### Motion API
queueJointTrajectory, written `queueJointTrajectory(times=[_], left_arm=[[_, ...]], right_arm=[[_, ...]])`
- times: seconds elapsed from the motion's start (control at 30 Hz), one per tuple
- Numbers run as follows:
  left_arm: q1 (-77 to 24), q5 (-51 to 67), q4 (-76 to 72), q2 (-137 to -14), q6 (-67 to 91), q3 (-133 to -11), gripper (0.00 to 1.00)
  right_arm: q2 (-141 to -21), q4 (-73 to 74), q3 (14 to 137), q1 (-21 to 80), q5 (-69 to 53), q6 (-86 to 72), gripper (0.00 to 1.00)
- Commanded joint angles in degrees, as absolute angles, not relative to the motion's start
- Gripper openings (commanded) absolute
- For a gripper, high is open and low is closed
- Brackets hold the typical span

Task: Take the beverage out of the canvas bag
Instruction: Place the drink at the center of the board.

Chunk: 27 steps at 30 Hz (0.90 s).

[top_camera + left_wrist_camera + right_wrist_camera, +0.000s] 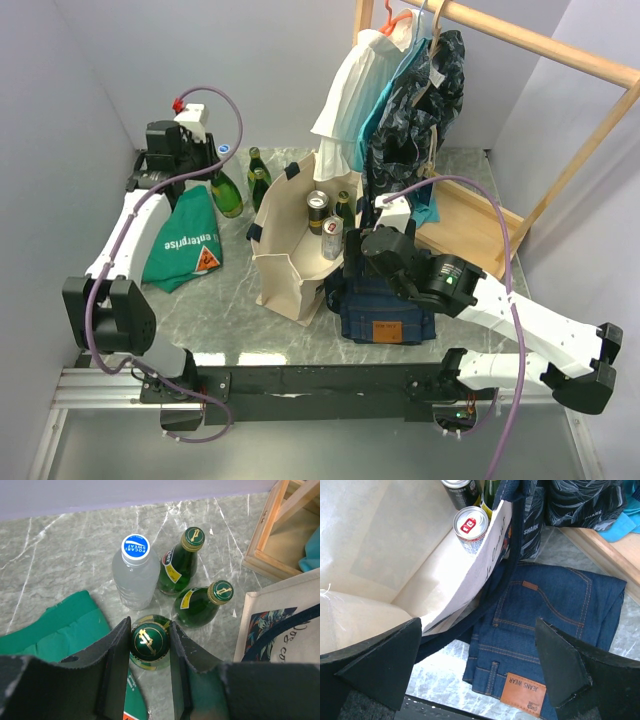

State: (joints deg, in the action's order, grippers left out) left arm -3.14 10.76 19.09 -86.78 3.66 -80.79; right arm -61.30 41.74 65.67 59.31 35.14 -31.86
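The cream canvas bag (285, 250) stands open mid-table with navy handles. Inside it sit a silver can with a red tab (471, 522), a dark can (460, 490) and a green bottle (344, 205). At the far left my left gripper (148, 642) is shut on the gold-marked cap of a green bottle (227, 195), outside the bag beside the green cloth (55, 630). I cannot tell whether this bottle's base touches the table. My right gripper (480, 665) hangs open over the bag's right rim and the jeans (555, 615), holding nothing.
Two more green bottles (181, 565) (202, 605) and a clear blue-capped bottle (135, 575) stand just beyond the held one. A wooden clothes rack (480, 225) with hanging garments (410, 90) rises behind the bag. Grey walls close in left and back.
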Motion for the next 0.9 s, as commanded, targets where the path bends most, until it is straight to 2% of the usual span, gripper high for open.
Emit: queueJointTrajectory(times=[0.0, 0.27, 0.87], left_arm=[[-3.3, 13.3, 8.3, -86.9, 2.5, -83.1, 0.01], [-3.6, 14.2, 6.8, -88.9, 3.1, -83.1, 0.01], [-6.1, 8.9, 4.9, -92.8, 3.9, -83.7, 0.01]], right_arm=[[-61.6, 41.1, 68.4, 59.0, 37.1, -31.1, 1.00], [-63.5, 41.7, 69.5, 59.0, 38.8, -30.3, 1.00], [-59.5, 38.8, 67.3, 58.3, 39.9, -30.5, 1.00]])
